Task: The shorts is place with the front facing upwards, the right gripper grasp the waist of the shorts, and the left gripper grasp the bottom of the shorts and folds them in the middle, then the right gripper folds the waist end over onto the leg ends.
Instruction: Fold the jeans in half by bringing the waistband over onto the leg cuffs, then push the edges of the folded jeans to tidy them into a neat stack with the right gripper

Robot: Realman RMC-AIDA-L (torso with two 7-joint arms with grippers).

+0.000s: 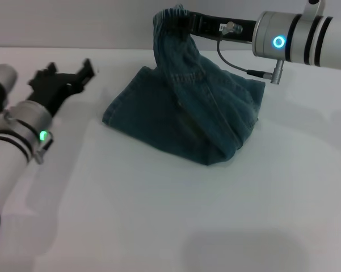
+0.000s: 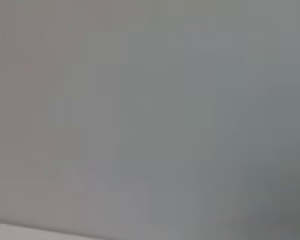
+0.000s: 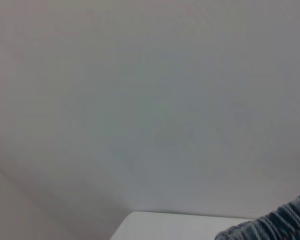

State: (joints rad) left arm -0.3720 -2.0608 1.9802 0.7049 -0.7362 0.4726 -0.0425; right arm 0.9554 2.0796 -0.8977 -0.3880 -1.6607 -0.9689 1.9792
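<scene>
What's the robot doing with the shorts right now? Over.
Right gripper shut on waist end, lifted. Left gripper open, off the shorts. Nothing blocking.

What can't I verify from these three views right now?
- Right tool: in the head view its tip is buried in the lifted waist end of the blue denim shorts, so its fingers are hidden.
- Leg ends: on the table at the left, visible.
- Left wrist view: only a blank grey surface.
- Right wrist view: only a corner of denim, cut off by the edge.
- Left tool: apart from the shorts, holding nothing.
</scene>
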